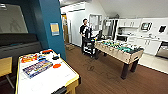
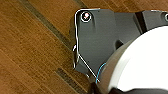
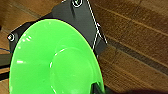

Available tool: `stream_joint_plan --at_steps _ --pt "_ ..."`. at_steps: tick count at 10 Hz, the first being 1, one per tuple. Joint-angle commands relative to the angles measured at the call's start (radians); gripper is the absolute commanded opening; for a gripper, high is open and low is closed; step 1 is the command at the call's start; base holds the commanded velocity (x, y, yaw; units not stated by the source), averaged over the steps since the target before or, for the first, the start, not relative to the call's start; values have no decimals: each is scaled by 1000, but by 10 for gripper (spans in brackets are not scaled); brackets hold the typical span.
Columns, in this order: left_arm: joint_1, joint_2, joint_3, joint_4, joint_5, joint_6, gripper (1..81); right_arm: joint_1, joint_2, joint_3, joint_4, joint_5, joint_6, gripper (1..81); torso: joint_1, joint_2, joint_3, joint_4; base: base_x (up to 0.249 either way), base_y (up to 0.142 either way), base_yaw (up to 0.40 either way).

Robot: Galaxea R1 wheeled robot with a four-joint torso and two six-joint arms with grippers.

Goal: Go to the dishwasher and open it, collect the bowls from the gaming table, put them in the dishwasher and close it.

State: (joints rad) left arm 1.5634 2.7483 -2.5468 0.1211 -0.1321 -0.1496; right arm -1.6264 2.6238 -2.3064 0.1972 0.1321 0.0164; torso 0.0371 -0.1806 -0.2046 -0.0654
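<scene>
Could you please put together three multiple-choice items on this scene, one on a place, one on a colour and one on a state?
1. Where does the orange-red bowl lie?
A. on the white-topped table
B. on the wooden floor
C. on the kitchen counter

2. What colour is the bowl in the right wrist view?
A. blue
B. bright green
C. yellow

3. How does the dishwasher at the far right of the head view stand?
A. removed from the cabinets
B. shut flush with the cabinets
C. door tipped open

Answers:
1. A, since the flat orange-red bowl rests on the white top beside the coloured boxes.
2. B, since the large round bowl over the wooden floor is bright green.
3. C, since its steel front leans outward from the white cabinets.
</scene>
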Motion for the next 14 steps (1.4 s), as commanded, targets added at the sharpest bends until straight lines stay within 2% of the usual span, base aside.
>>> stream_joint_plan --at_steps 1,14 --pt "-39 -28 -4 14 46 7 10 35 -26 1 -7 -54 0 10 0 0 0 0 0 0 -389" --pt "-39 -22 -4 19 45 7 10 33 3 -25 -9 -54 -10 10 0 0 0 0 0 0 -390"
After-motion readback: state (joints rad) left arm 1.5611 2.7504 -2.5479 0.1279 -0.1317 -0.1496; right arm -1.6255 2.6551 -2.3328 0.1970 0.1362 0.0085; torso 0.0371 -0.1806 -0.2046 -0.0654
